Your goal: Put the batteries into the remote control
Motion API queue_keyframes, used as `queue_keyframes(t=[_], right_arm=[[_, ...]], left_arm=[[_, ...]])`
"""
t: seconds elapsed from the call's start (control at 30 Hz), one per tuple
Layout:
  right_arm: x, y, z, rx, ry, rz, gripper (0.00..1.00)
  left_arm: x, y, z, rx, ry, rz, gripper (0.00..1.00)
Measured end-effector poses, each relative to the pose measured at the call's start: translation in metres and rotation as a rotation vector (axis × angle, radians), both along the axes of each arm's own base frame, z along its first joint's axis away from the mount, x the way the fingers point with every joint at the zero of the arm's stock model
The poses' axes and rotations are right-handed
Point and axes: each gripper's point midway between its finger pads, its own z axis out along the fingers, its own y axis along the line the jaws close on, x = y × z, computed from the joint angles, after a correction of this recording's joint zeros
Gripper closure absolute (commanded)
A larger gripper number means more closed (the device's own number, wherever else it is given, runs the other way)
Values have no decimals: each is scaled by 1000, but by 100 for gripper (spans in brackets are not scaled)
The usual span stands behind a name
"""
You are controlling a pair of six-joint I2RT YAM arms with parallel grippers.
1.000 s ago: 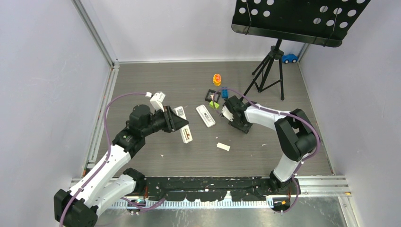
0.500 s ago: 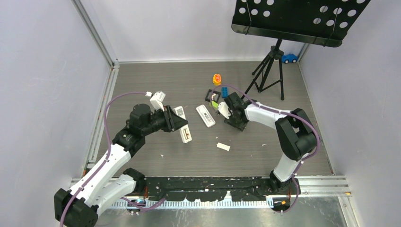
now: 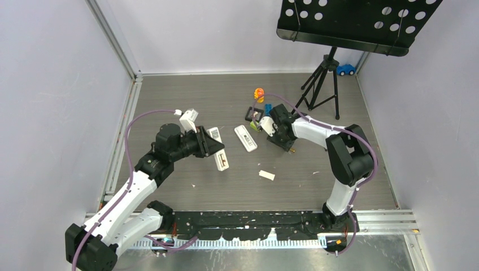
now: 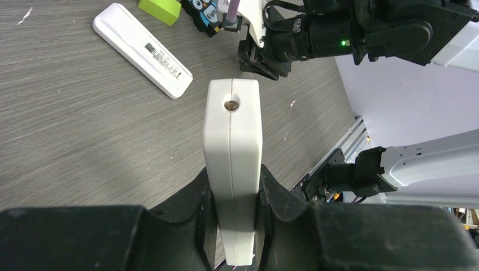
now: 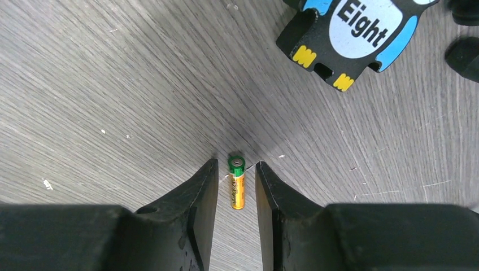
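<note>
While the left gripper (image 4: 233, 175) is clamped on the remote control (image 4: 233, 130), the items on the bench (image 3: 186, 96) stand as follows.

1. Remote control: white, held on edge between the left gripper's fingers (image 4: 197, 197), clear of the bench surface. Its narrow end faces toward the wrist camera and shows a seam and one small round hole. In the top view it sits left of centre, slanted toward the near edge.

2. Battery (image 5: 237, 189): one cell, orange-gold body with a green cap. It lies flat on the bench directly between the two fingers of the right gripper (image 5: 235, 166), lengthwise along them, with the cap near the fingertips. A thin strip of bench shows on each side of it, so neither finger touches it.

3. Right gripper: set narrow, only a little wider than the battery, and low over the bench, holding nothing. It is right of centre, well apart from the remote control.

4. Slim white remote (image 4: 142, 49): lies flat with its label up, between the two grippers.

5. Black puzzle piece (image 5: 356, 34): marked "Eight", with blue and yellow parts, beyond the right gripper's fingertips.

6. Green block (image 4: 160, 7): just beside the far end of the slim white remote.

7. Small white piece (image 3: 266, 175): lies alone, nearer the arm bases.

8. Music stand (image 3: 350, 22): black and perforated on a tripod, at the far right, with a blue toy car (image 3: 345, 69) behind it.
</note>
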Motion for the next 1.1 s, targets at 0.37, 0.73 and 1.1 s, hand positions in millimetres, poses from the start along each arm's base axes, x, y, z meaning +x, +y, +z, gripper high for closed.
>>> queue_keyframes(t=[0.37, 0.73, 1.1], right_arm=[[-2, -16, -2, 67, 63, -97, 68], [-12, -12, -1, 129, 142, -137, 100], [-3, 38, 76, 357, -29, -194, 100]], left_arm=[[2, -1, 5, -4, -8, 0, 100], [2, -1, 5, -5, -8, 0, 100], [9, 3, 11, -18, -24, 56, 100]])
